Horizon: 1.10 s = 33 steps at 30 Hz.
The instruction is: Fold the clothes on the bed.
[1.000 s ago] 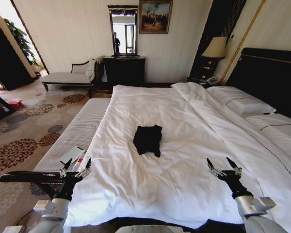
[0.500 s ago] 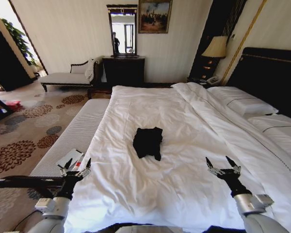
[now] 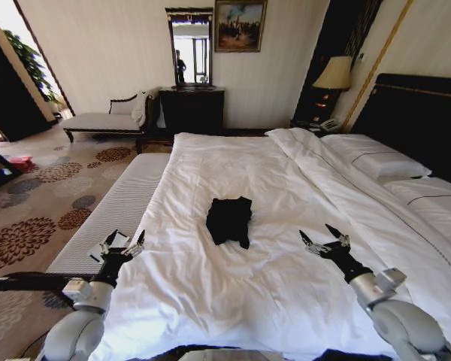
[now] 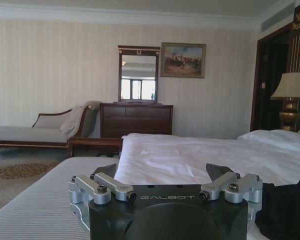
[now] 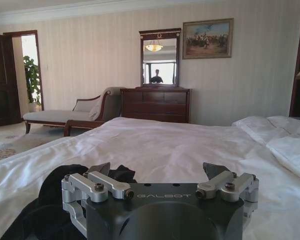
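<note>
My left gripper (image 3: 122, 244) and right gripper (image 3: 323, 240) hover spread, empty, flanking the crumpled black T-shirt (image 3: 229, 219) (limp, light): I'd pinch its edges

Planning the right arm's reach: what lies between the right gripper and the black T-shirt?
Head view: only bare, wrinkled white duvet lies between the open right gripper and the crumpled black T-shirt; nothing sits in that stretch.

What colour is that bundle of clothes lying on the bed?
Black, against the white bed; the clothes show best in the head view.
</note>
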### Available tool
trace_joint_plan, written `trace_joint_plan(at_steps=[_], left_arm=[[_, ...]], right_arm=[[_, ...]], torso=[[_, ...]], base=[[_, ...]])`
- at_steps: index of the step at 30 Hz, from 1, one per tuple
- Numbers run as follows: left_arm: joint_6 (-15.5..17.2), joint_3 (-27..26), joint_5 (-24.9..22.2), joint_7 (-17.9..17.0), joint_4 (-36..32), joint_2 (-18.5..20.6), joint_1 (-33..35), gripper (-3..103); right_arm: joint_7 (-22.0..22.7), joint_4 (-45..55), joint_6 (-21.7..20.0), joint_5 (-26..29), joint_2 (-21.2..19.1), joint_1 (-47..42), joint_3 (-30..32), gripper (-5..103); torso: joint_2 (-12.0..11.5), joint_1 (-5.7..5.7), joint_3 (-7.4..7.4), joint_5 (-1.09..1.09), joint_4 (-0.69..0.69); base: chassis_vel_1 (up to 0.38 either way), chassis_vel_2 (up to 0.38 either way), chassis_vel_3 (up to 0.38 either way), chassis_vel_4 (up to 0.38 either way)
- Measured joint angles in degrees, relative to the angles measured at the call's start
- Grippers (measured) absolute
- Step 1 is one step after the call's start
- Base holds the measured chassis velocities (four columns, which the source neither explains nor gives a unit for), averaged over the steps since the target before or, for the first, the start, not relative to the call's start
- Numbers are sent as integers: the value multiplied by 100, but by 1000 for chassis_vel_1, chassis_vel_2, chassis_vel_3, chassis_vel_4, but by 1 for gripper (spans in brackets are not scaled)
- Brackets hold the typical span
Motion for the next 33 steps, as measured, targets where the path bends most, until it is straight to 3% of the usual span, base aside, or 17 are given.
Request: trace_joint_plan(at_steps=[2,4,8,9,13,16,18,21,33], left_arm=[[133,276,-172,-53,139,258,-276,100],[143,299,-185,-59,151,276,-299,100],[311,962,-492,-215,471,653,-964,100],[311,962,-492,-215,471,653,-964,100],[390,1514,-774,-310,737,873,-1555,100],[392,1666,-803,-316,820,948,-1729,100],[392,1732,-814,-315,859,989,-1802,100],[390,1914,-833,-281,1032,1076,-2072,100],[367,1980,-886,-248,1175,1072,-2194,100]], right_arm=[[156,-162,-207,512,-327,444,-256,100],[167,-175,-226,548,-351,478,-276,100],[373,-457,-653,1284,-997,1308,-850,100],[373,-457,-653,1284,-997,1308,-850,100],[510,-904,-943,1607,-1444,2263,-1836,100],[598,-1151,-1031,1736,-1543,2884,-2386,100],[656,-1296,-1082,1823,-1557,3280,-2743,100],[821,-1672,-1244,2021,-1406,4338,-3819,100],[995,-2531,-1422,2242,-752,5866,-5345,100]], torso=[[0,0,0,0,1],[0,0,0,0,1],[0,1,0,0,0],[0,1,0,0,0],[0,1,0,1,-2],[0,1,0,1,-3],[0,1,0,-1,0],[-1,2,1,-1,2],[-1,1,0,-1,1]], base=[[0,0,0,0],[0,0,0,0],[0,0,0,0],[0,0,0,0],[0,0,0,0],[0,0,0,0],[0,0,0,0],[0,0,0,0],[0,0,0,0]])
